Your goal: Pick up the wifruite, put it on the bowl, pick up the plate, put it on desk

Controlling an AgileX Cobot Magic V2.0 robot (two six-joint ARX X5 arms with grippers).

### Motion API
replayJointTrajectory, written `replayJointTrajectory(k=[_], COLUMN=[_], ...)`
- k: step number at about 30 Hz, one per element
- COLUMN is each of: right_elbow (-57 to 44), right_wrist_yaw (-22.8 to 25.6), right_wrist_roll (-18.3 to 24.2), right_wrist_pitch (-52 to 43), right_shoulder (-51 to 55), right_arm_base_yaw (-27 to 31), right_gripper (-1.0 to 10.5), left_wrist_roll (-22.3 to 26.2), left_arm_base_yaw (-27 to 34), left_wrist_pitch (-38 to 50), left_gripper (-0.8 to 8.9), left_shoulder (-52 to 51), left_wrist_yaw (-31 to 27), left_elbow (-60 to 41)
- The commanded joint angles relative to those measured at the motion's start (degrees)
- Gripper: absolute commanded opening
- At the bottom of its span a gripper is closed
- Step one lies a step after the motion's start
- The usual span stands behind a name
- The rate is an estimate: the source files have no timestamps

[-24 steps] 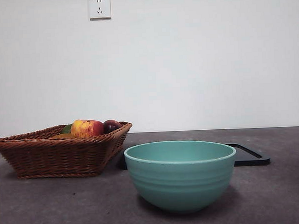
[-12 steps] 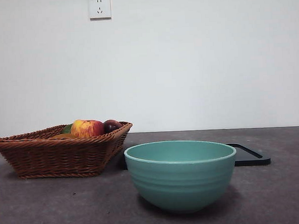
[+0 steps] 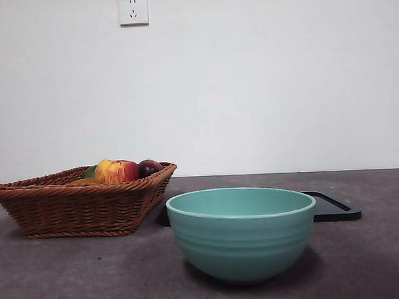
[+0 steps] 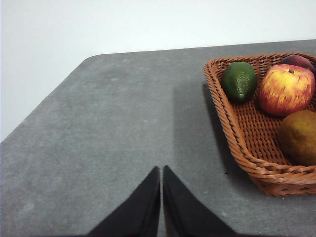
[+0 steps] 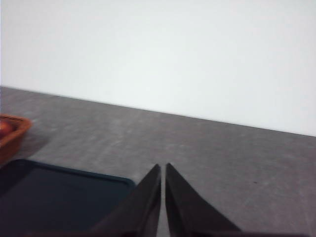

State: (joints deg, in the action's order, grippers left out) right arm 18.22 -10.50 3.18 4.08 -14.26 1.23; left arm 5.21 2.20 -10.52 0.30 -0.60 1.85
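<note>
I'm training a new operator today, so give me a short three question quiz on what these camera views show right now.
1. True or false: the wifruite already lies in the bowl.
2. Which fruit sits beside the apple in the wicker basket? A) green avocado B) banana C) lemon
3. Fill in: the left gripper and right gripper both have their jaws ____.

Key: 1 false, it is in the basket; 2 A; 3 shut.
</note>
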Motion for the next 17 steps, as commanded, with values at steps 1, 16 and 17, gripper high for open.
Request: replayJointTrajectory(k=[1, 16, 17], right_elbow=[-4.5, -16.61, -17.0], right_wrist_yaw=[2.51, 8.07, 8.04], right_wrist_roll=[-0.74, -4.26, -4.33], right_wrist_pitch=[-2.69, -4.61, -4.61], right_shoulder=[3.06, 14.05, 14.05], right_arm_base_yaw=[0.09, 0.09, 0.09], right_gripper=[0.1, 0.1, 0.1], left_wrist_roll=[-0.31, -0.31, -0.31], left_arm_base_yaw=[0.15, 0.15, 0.15], left_wrist_pitch=[-0.42, -0.39, -0.42], left_gripper=[0.08, 0.08, 0.08], left_shoulder=[-0.13, -0.13, -0.13], left_wrist_yaw=[-0.07, -0.07, -0.07], left_elbow=[-1.18, -1.18, -1.18])
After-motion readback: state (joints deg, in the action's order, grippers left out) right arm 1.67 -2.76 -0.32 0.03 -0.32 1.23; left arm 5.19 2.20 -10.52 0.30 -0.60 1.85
